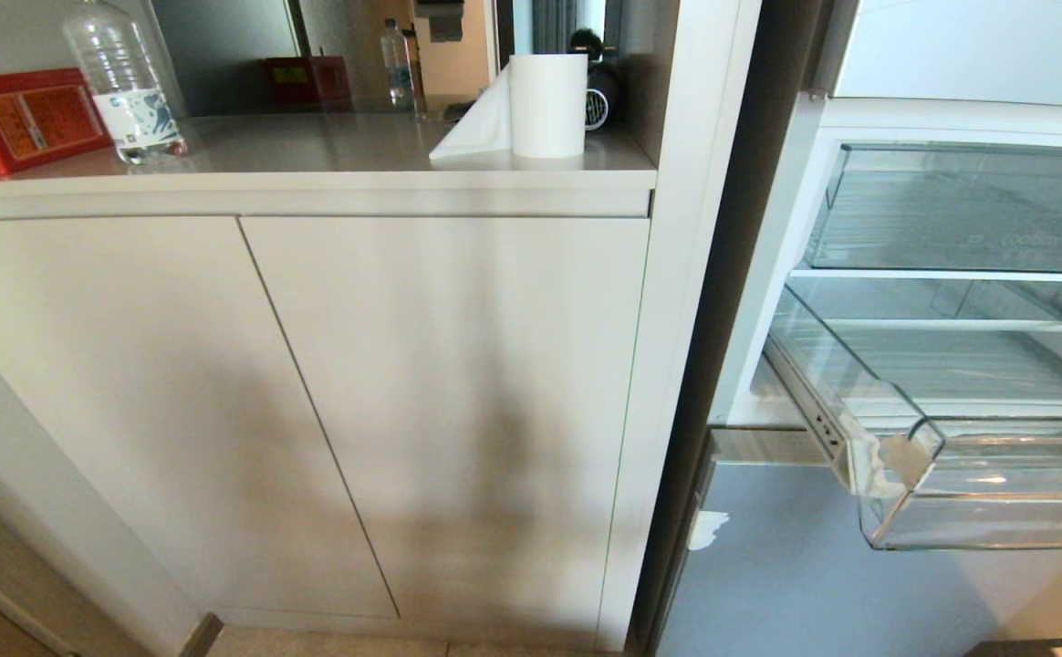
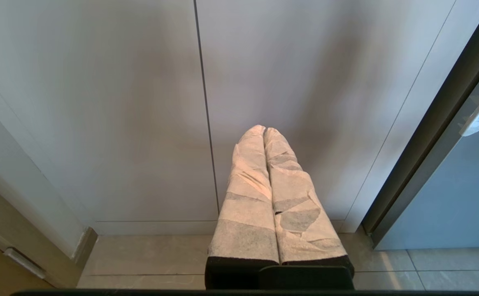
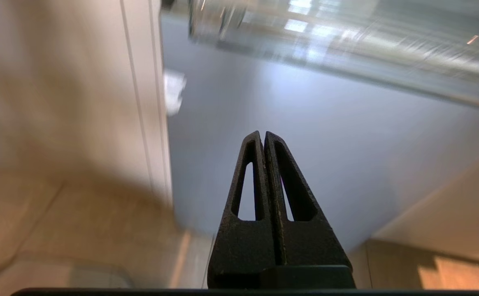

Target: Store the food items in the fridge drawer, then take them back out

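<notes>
Fridge drawer (image 1: pixel 978 474) stands pulled out, right of the cabinet (image 1: pixel 440 411); nothing visible inside it. No food item shows in any view, so its place cannot be told. Right gripper (image 3: pixel 263 137) hangs low before the blue fridge door (image 3: pixel 326 144), fingers pressed together, holding nothing. Left gripper (image 2: pixel 263 131) faces the cabinet, wrapped fingers together, empty. Judged stage: either nothing stored yet or everything already taken out; unclear which.

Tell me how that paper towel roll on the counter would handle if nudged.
The paper towel roll stands upright on its end, so a high push would probably tip it. It looks light. On its side it would likely roll, and its loose sheet seems floppy and may unwind.
</notes>
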